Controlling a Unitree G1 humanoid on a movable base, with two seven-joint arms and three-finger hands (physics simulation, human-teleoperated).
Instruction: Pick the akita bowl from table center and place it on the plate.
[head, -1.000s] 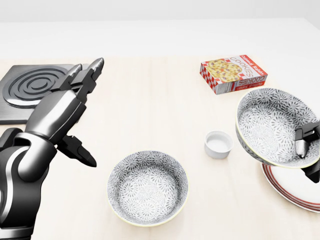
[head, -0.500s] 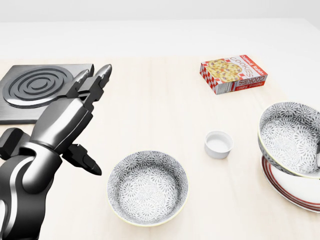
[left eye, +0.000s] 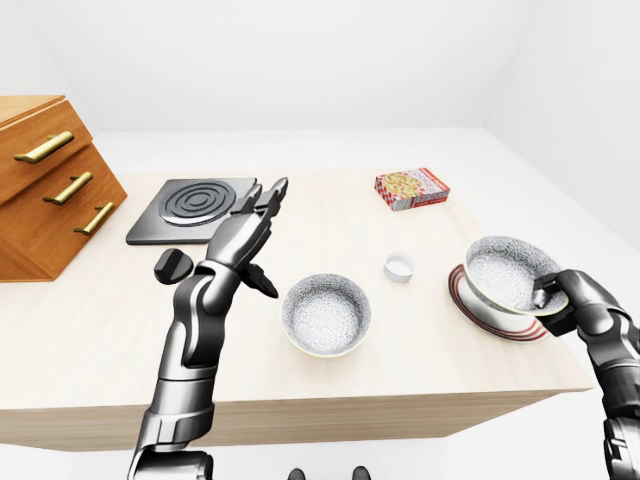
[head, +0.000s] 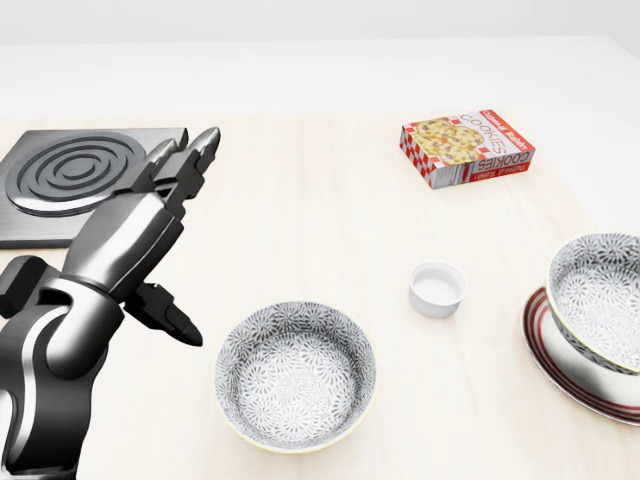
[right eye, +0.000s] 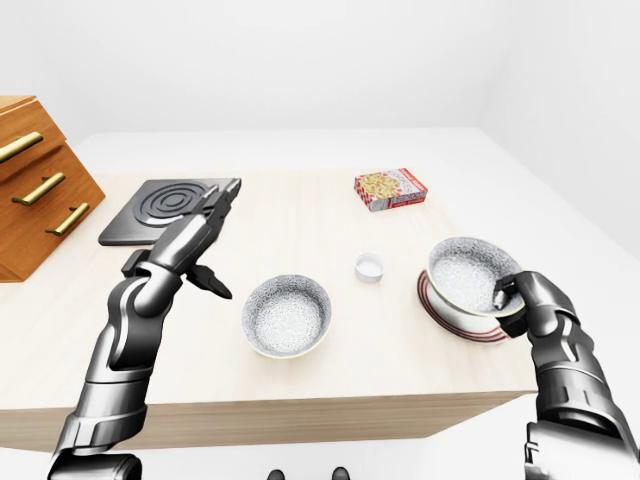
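A grey-patterned akita bowl (right eye: 468, 275) is held tilted just above the red-rimmed plate (right eye: 447, 320) at the right side of the table. My right hand (right eye: 508, 294) is shut on its right rim. In the head view the bowl (head: 603, 298) is cut off by the right edge and that hand is out of sight. A second, matching bowl (head: 296, 374) rests on the table at bottom centre. My left hand (head: 188, 238) hovers open to its left, fingers stretched out and holding nothing.
A small white ramekin (head: 437, 288) stands between the two bowls. A cookies box (head: 467, 148) lies at the upper right and a black stove plate (head: 70, 182) at the upper left. A black knob (left eye: 172, 265) and a wooden drawer unit (left eye: 45, 190) are at the left.
My right hand has carried the bowl rightward and down over the plate, still tilted. The left hand has barely shifted.
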